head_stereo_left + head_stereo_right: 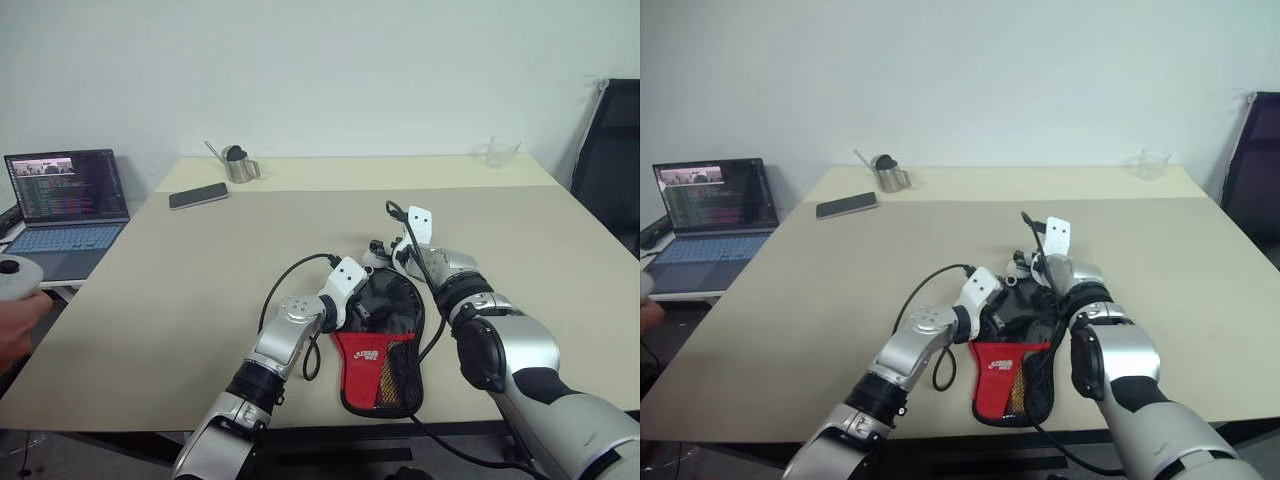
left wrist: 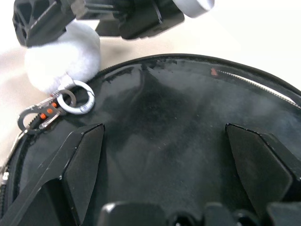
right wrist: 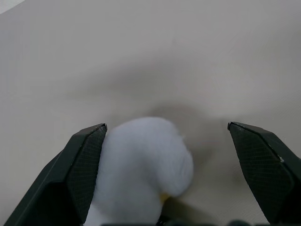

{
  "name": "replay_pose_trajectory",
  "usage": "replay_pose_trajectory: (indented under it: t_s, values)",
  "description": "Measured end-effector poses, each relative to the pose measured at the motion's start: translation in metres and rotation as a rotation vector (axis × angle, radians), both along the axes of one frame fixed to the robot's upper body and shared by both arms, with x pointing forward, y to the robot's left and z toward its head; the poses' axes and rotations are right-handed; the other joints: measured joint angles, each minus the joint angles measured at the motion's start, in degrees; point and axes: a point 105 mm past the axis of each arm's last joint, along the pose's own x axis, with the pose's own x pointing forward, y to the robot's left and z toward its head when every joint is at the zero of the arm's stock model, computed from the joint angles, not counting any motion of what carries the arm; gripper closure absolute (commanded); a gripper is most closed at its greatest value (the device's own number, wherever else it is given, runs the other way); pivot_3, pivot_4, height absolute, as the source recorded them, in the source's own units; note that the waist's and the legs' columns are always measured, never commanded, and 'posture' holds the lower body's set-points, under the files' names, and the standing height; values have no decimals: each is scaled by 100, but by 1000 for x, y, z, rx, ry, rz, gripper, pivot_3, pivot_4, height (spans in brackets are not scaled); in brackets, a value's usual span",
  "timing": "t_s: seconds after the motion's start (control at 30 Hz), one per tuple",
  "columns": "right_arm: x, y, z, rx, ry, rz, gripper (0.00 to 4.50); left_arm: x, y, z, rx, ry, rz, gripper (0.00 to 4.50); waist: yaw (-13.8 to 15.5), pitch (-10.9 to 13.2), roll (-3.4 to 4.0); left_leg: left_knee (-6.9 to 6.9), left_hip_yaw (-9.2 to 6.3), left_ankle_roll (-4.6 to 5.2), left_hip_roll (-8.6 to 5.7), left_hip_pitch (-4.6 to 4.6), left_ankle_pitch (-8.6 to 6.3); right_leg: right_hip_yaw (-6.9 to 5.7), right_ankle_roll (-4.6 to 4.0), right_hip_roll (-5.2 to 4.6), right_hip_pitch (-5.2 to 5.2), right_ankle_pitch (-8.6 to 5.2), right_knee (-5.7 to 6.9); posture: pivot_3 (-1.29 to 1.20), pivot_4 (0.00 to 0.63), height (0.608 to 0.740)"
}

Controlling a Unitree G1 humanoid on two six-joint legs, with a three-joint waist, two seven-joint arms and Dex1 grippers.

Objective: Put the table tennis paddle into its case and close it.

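The case (image 1: 378, 365) lies near the table's front edge, its red panel with white logo and mesh pocket toward me and its black round part farther off. My left gripper (image 1: 366, 303) hovers open over that glossy black surface (image 2: 164, 127), which a zipper (image 2: 256, 85) rims. This surface is the case's cover, not the table tennis paddle's face. A white pompom (image 3: 146, 165) hangs by a metal ring and clip (image 2: 75, 98) at the case's far end. My right gripper (image 1: 384, 250) stands open around the pompom, one finger (image 3: 84, 160) close beside it.
A phone (image 1: 198, 195), a metal pitcher (image 1: 240, 165) and a glass (image 1: 502, 152) sit at the back of the table (image 1: 150, 300). An open laptop (image 1: 65, 205) stands off the left side. A person's hand (image 1: 15, 325) is there too. A black chair (image 1: 610, 160) is at the right.
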Motion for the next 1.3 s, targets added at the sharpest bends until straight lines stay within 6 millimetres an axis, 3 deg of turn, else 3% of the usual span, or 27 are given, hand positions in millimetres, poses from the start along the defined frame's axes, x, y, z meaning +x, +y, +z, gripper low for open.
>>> replay_pose_trajectory:
  t_s: [0.3, 0.4, 0.7, 0.8, 1.03, 1.2, 1.3]
  values:
    - [-5, 10, -9, 18, 45, 12, 0, 7, -1, -3, -5, -8, 1, 15, 1, -3, 4, -6, -3, 20, -1, 65, -11, -2, 1, 4, 58, -1, 6, 0, 150, 740]
    - [-5, 10, -10, 19, 46, 11, 595, 7, -2, -4, -7, -6, -1, 0, 2, -5, 7, -6, -3, 20, -1, 65, -11, -2, 1, 4, 59, -1, 5, 0, 150, 740]
    - [-4, 9, -8, 22, 33, 2, 3520, 8, -8, -5, -9, -9, -9, 0, 19, -9, 8, -6, -9, 20, -2, 67, -11, -8, 1, 4, 69, -1, 0, 0, 150, 740]
    - [-3, 3, -7, 11, 28, -14, 4091, 8, -10, -5, -10, -10, -11, 0, 23, -9, 8, -6, -11, 20, -4, 68, -11, -12, 2, 4, 73, -1, -2, 0, 150, 740]
    - [4, -31, 2, -39, -6, -87, 4241, 9, -14, -5, -13, -8, -18, 0, 70, -8, 9, -6, -14, 21, -7, 66, -11, -19, 2, 4, 77, -1, -6, 0, 150, 740]
    - [7, -71, 11, -88, -39, -166, 4242, 9, -18, -5, -16, -5, -29, 0, 167, -8, 9, -6, -13, 24, -10, 63, -11, -21, 3, 5, 79, -2, -15, 0, 150, 740]
    - [4, -91, 6, -114, -30, -203, 4242, 9, -20, -6, -17, -7, -34, 0, 171, -8, 9, -6, -12, 25, -10, 63, -12, -20, 3, 4, 81, -2, -15, 0, 150, 740]
